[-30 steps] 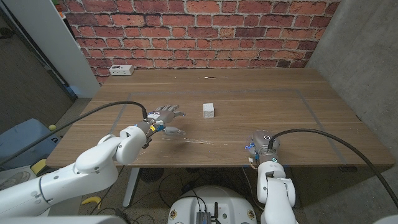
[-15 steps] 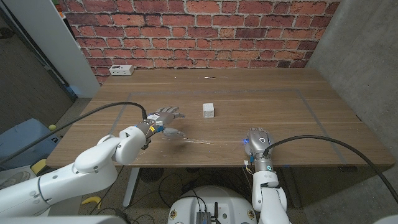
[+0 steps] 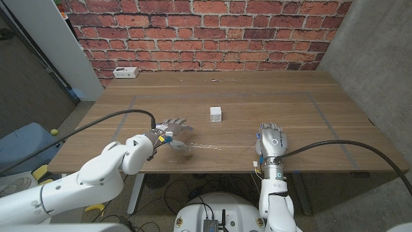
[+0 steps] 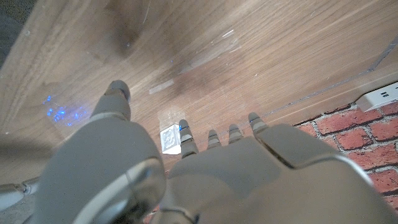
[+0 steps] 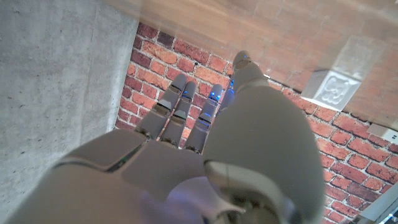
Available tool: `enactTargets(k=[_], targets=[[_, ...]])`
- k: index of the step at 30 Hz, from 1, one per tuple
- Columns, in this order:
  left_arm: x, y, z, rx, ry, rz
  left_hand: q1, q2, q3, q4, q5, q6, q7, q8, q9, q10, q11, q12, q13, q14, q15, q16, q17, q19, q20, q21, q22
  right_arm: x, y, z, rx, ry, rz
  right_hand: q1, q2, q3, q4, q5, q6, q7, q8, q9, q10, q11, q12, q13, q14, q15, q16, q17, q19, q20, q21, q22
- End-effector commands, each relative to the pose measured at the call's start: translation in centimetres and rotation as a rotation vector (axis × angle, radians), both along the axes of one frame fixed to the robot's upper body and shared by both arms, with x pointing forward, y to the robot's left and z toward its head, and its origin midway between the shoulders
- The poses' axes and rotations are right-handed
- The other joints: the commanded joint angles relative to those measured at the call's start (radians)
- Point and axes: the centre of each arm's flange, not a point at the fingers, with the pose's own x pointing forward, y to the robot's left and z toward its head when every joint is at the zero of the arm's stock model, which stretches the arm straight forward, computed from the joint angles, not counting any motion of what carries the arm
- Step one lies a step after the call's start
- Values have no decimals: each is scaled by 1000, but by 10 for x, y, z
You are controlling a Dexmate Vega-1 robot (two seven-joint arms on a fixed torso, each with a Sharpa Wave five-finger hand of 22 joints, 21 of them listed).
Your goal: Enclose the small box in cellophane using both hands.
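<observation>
Wooden counter carries a clear cellophane sheet, lying flat and hard to trace. Left hand and right hand hover near its front edge, only the left's fingers spread, grasping nothing. Small box stands mid-counter, unwrapped. Judgement: wrapping not yet begun.

The small white cube-shaped box sits on the brown wood-grain table, a faint grey printed pattern on its face in the right wrist view. Nearer the robot than the box, the clear glossy cellophane sheet catches pale highlights. The silver-grey left hand and the silver-grey right hand carry small blue lights. Beyond the box, the wall of red bricks with pale mortar lines rises behind the table, and a white power strip lies at the table's far left corner
</observation>
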Motion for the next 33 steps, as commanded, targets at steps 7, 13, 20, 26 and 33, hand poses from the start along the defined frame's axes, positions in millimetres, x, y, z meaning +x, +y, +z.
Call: enactTargets(k=[7,13,20,26,33], targets=[[-18,-2,-15,59,9,74,28,0,1,-7,11,-10,1,-4,7,-128,1,-3,6,-210,10,1,1,-113,12,-8,4,-3,3,16,-10,-135,-6,-8,10,2,11,13,0,10,2,25,15,-21,-13,6,19,-182,-29,-16,-15,-22,-3,1],[-17,-1,-18,93,41,120,47,-4,-7,-5,20,-54,-2,-17,9,-160,8,-8,6,-231,22,-1,2,-132,14,-19,4,-2,4,18,-27,-120,-2,-2,8,-7,9,13,-2,6,7,37,13,-34,-16,12,10,-185,-27,-9,-24,-40,-6,2],[-18,-3,-19,127,85,149,58,-14,-19,-2,28,-94,-2,-24,10,-184,13,-8,7,-248,29,0,2,-144,17,-27,5,-2,2,17,-35,-136,30,-5,9,-9,12,23,4,12,7,32,14,9,-27,13,35,-175,-35,-14,21,3,10,0],[-18,-9,-25,176,90,195,69,-19,-29,0,33,-141,7,-30,11,-204,17,-8,7,-257,37,2,2,-149,17,-32,6,-2,1,17,-22,-150,33,-13,17,0,15,24,-34,-1,-13,20,2,29,-42,13,46,-173,-45,-19,20,15,7,-1],[-18,-8,-28,217,10,247,98,11,-23,6,32,-107,-4,-3,13,-176,11,10,6,-236,24,13,2,-131,14,-28,7,-2,0,19,-21,-155,42,-17,21,3,17,21,-42,-3,-18,17,1,33,-45,13,47,-172,-50,-21,20,19,6,-1]])
